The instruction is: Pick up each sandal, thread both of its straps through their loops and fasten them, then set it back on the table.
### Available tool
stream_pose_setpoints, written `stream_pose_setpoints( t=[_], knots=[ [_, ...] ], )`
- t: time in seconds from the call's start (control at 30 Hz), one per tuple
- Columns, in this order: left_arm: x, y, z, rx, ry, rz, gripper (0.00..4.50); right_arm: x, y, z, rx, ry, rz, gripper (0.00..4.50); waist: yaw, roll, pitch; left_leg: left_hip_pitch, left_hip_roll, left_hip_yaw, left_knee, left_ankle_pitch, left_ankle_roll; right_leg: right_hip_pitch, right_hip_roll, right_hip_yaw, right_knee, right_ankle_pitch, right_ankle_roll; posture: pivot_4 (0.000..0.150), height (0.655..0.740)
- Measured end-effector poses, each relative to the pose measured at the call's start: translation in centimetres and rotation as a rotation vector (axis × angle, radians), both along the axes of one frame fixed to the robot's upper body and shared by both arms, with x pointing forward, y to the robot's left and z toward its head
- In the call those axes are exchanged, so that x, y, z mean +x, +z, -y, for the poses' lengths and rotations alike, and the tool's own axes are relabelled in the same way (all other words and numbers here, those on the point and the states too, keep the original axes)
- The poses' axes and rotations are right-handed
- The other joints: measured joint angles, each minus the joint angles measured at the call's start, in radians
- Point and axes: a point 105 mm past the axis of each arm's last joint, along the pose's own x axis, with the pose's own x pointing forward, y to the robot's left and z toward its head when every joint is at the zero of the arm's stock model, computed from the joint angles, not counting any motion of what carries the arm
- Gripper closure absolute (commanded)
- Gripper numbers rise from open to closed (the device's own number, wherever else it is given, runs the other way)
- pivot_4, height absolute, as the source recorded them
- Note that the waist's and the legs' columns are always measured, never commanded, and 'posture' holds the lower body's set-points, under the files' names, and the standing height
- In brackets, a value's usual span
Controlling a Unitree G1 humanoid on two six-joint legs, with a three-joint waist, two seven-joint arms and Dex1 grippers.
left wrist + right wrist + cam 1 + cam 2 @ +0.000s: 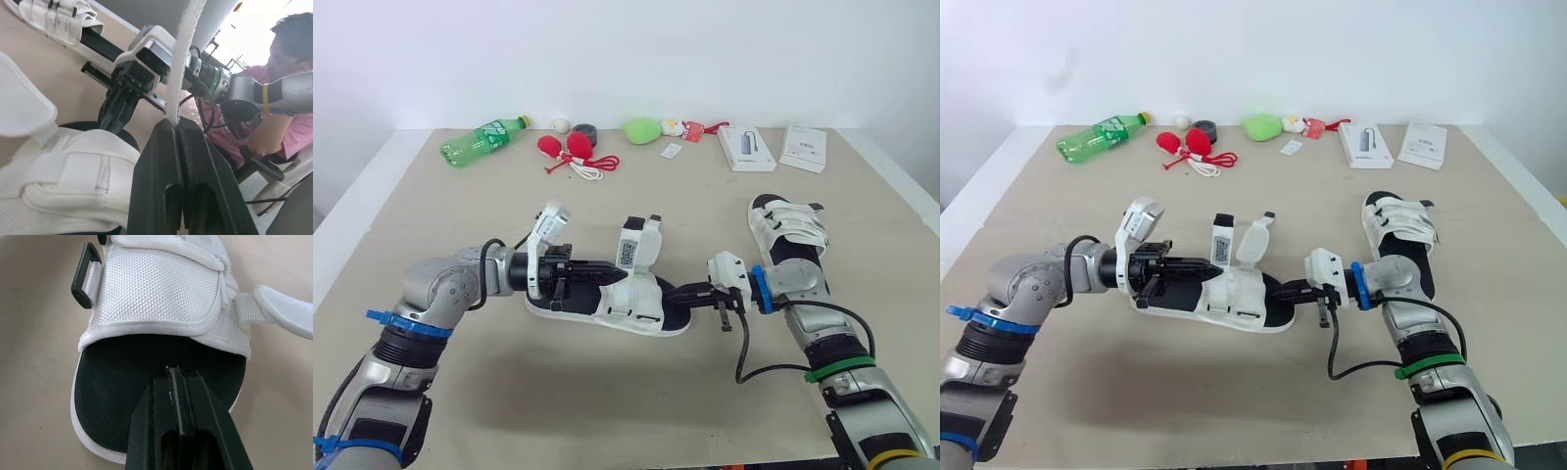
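Left fingers [156, 171] clenched the strap [183, 49]; right fingers [151, 431], shut, pressed the sandal's [641, 305] 3 o'clock end; a hard pull might slip the strap free

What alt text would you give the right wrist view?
The two black fingers of the right gripper, shut together, point at the black footbed of a white mesh sandal lying on a beige table. A black rectangular plastic loop sticks out from one side of the sandal's wide upper, and a loose white strap trails off the other side.
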Motion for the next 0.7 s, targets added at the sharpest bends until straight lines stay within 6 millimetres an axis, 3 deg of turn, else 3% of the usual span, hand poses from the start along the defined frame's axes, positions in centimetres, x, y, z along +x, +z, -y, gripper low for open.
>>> stream_pose_setpoints(
  t=[0.33, 0.7],
  knots=[
    [1.8, -1.7, -1.0, 0.083, 0.098, -0.002, 4.43, -0.1, 0.0, 0.1, -0.004, -0.002, 0.006, 4.50, 0.000, 0.000, 0.000, 0.000, 0.000, 0.000, 0.000, 0.000, 0.000, 0.000, 0.000, 0.000, 0.000, 0.000, 0.000, 0.150, 0.7400],
    [2.9, -2.0, 0.5, 0.077, 0.094, 0.027, 4.43, -0.1, 0.0, 0.1, -0.005, -0.002, 0.007, 4.50, 0.000, 0.000, 0.000, -0.001, 0.000, 0.000, 0.000, 0.000, 0.000, 0.000, 0.000, 0.000, 0.000, 0.000, 0.000, 0.150, 0.7400]
  ],
)
